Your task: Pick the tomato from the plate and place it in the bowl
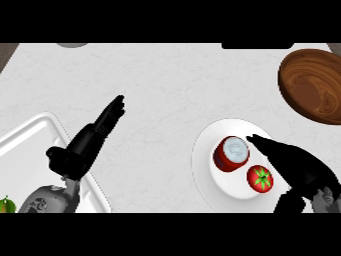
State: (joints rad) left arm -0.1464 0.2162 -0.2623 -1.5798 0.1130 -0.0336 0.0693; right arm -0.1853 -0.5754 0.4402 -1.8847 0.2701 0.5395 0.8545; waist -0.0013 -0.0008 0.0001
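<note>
A red tomato (261,178) with a green stem lies on the white plate (206,165) at the lower right of the counter. Beside it on the plate stands a red round object with a pale top (231,152). My right hand (300,165) hovers over the plate's right side, open, its fingers stretched toward that red object and its thumb low near the tomato. It holds nothing. The wooden bowl (319,85) sits at the far right, beyond the plate. My left hand (92,137) is open at the left, fingers straight and pointing away from me.
A white tray or sink rim (27,134) runs along the lower left, under my left forearm. A green fruit (1,205) shows at the bottom left corner. Dark wood edges border the counter's far corners.
</note>
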